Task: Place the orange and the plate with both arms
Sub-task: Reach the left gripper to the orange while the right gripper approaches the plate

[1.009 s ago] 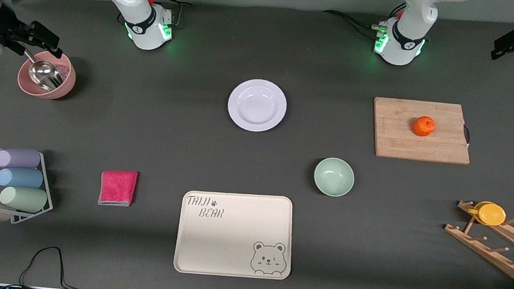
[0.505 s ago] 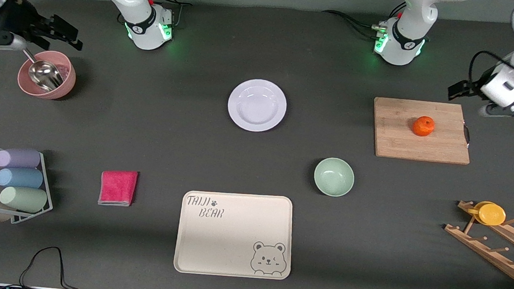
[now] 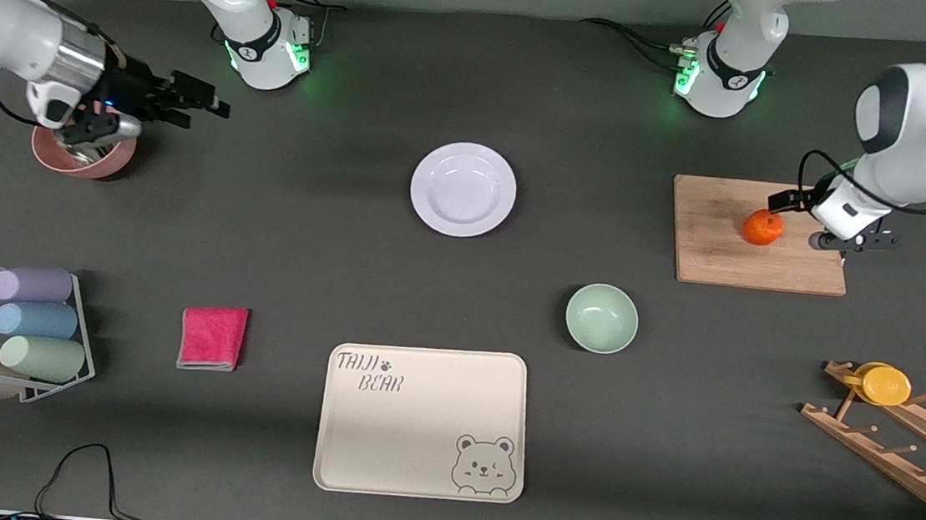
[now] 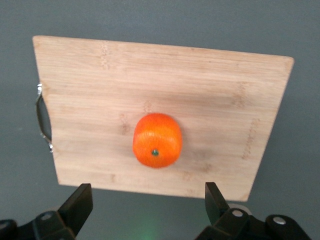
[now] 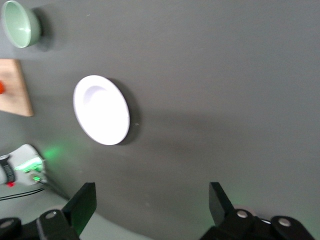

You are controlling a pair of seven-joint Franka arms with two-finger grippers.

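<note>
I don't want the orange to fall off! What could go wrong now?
The orange is round and sits loose on the cutting board, so a bump from the open left gripper could roll it away. The plate is shallow and lies flat on the table, so the open right gripper, near the pink bowl, might push it instead of catching its rim.

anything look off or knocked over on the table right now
Nothing stands out. The orange sits on the cutting board, the plate lies flat and apart, and the left gripper and right gripper are open in the air.
</note>
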